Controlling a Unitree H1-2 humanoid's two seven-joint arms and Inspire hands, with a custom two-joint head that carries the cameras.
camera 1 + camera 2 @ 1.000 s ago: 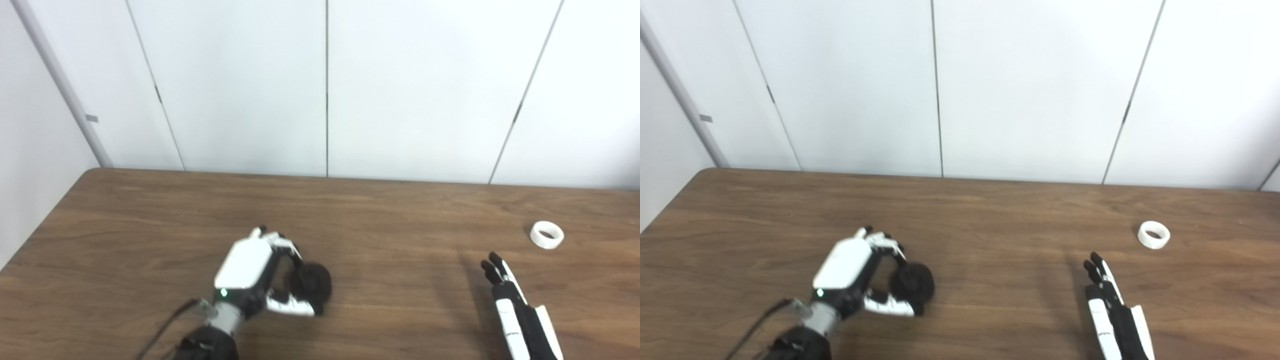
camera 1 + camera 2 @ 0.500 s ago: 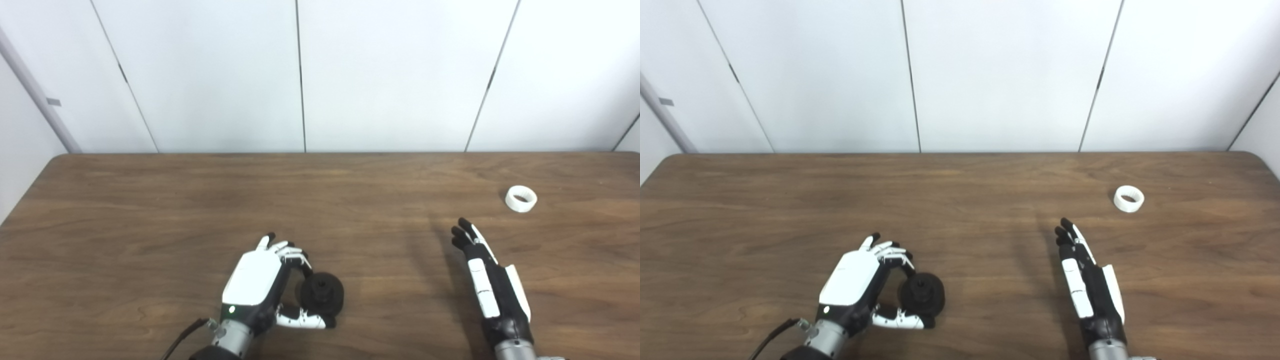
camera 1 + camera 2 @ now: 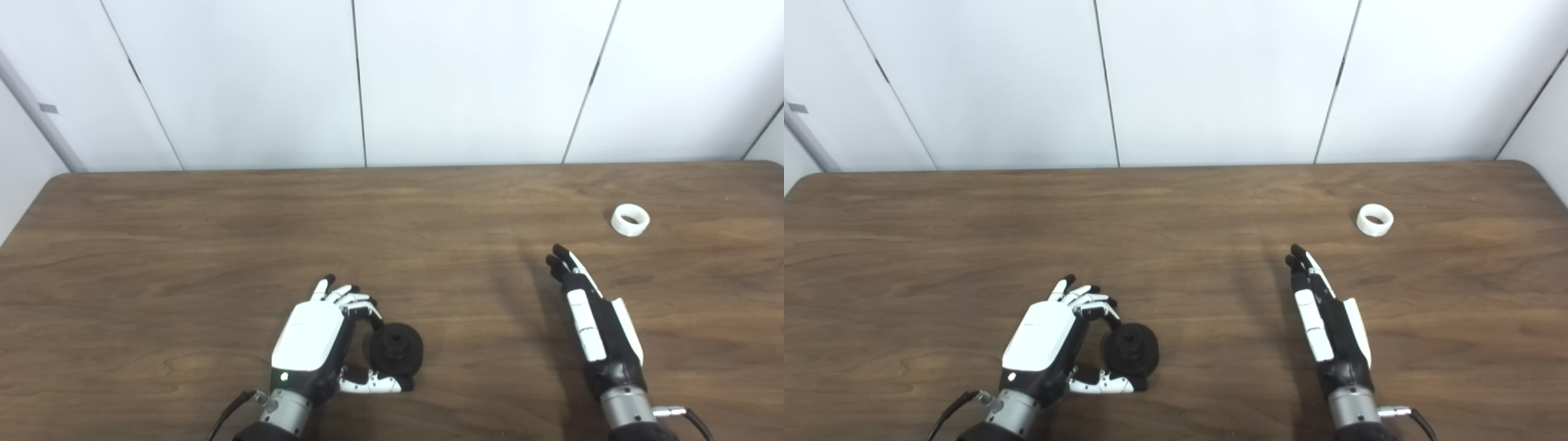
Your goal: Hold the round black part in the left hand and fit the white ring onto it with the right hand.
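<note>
Left hand (image 3: pixel 312 343): your fingers pinch the round black part (image 3: pixel 396 350).
Right hand (image 3: pixel 593 318): spread flat, empty.
White ring (image 3: pixel 630 220): well beyond that hand.

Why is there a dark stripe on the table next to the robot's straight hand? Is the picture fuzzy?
In the left eye view, that stripe is a soft shadow beside the right hand on the table; the white ring looks a little soft. In the right eye view, the black part by the left hand is so dark that its details barely show.
</note>
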